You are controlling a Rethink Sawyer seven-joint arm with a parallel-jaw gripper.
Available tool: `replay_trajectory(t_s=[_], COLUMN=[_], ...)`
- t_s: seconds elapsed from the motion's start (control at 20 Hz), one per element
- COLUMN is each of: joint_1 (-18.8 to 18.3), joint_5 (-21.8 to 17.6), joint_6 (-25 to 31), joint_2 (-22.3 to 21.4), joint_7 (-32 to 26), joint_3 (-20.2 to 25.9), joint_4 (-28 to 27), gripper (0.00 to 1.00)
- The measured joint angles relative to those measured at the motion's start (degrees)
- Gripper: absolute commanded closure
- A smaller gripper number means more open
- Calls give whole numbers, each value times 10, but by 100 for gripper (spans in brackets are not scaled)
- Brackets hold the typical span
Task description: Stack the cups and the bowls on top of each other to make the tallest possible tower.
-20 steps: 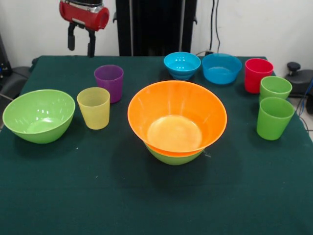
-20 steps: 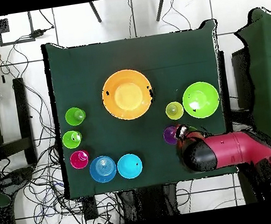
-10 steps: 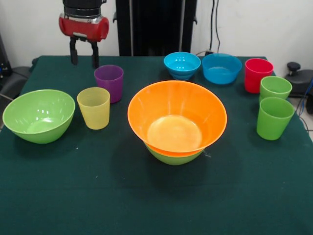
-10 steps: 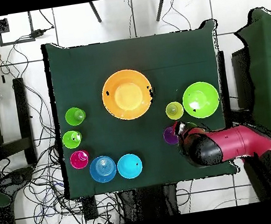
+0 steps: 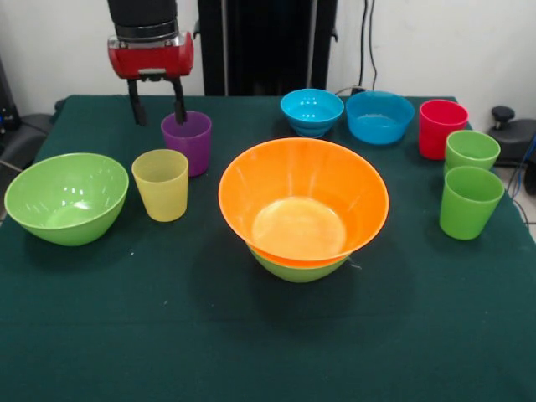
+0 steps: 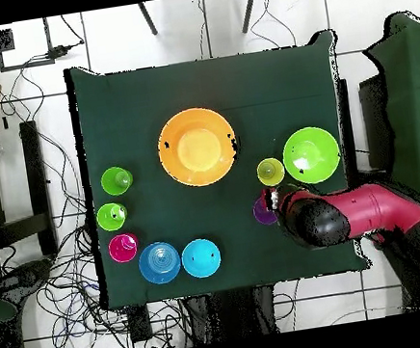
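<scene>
My gripper (image 5: 158, 119) hangs open at the back left of the table, its right finger at the far rim of the purple cup (image 5: 188, 142). From overhead the arm (image 6: 349, 216) covers part of the purple cup (image 6: 261, 211). In front of it stands the yellow cup (image 5: 161, 184), beside a lone lime green bowl (image 5: 67, 197). In the middle, the orange bowl (image 5: 303, 201) sits nested in a second lime green bowl (image 5: 297, 266). At the right stand the red cup (image 5: 441, 128) and two green cups (image 5: 471, 151) (image 5: 469, 201). Two blue bowls (image 5: 311, 111) (image 5: 379, 115) stand at the back.
The green cloth table (image 5: 268, 343) has open room along its front. Overhead, the yellow cup (image 6: 270, 172) and the lone green bowl (image 6: 310, 154) lie close to the arm. Cables and chair legs surround the table.
The gripper has come down and moved right in the front view, from above the table's back left corner to the purple cup's far rim. Cups and bowls have not moved.
</scene>
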Motion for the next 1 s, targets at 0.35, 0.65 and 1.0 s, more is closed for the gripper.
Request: replay_trajectory(t_s=[0.35,0.65,1.0], joint_1=[-2,-1,-1], joint_5=[0,-1,-1], joint_6=[23,40,52], joint_2=[25,46,60], joint_7=[-60,-62,-62], joint_3=[24,27,27], joint_4=[-7,-27,-49], gripper=[0,0,0])
